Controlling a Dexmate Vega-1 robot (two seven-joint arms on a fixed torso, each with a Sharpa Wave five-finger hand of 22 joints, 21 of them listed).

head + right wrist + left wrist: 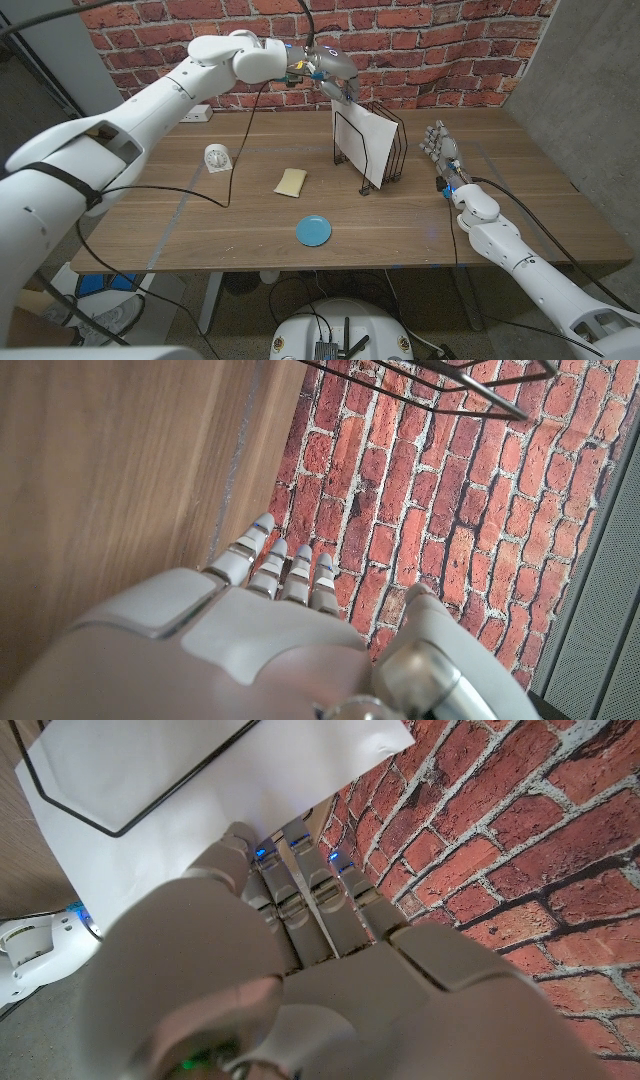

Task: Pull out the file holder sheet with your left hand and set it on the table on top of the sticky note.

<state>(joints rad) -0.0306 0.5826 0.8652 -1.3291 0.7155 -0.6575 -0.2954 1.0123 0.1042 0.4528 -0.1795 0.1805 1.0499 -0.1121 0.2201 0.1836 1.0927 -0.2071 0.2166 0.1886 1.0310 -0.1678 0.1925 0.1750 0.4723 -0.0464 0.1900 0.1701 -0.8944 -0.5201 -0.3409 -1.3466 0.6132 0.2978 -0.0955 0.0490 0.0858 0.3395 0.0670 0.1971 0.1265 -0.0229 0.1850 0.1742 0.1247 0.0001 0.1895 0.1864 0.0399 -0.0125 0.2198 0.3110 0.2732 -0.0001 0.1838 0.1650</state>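
Head view. We see a wooden table (480,215) set against a red brick wall (450,40), with a grey panel to the right. On it stand a black wire file holder (385,150) holding a white sheet (362,142), a yellow sticky note (291,181) just left of the holder, a blue disc (313,231) nearer the front edge, and a small white timer (217,158). The left hand (330,70) reaches in over the holder, its fingers at the sheet's top edge; the sheet sits in the holder, well apart from the sticky note. The right hand (438,145) is held level beside the holder, fingers apart and holding nothing.

Left wrist view. We see the left hand (300,950) with its fingertips (262,848) against the sheet (160,810), behind a wire of the holder (130,828); whether they clamp the paper we cannot tell.

Right wrist view. We see the right hand (270,630), fingers extended along the tabletop toward the brick wall, touching nothing.

We can read no writing.
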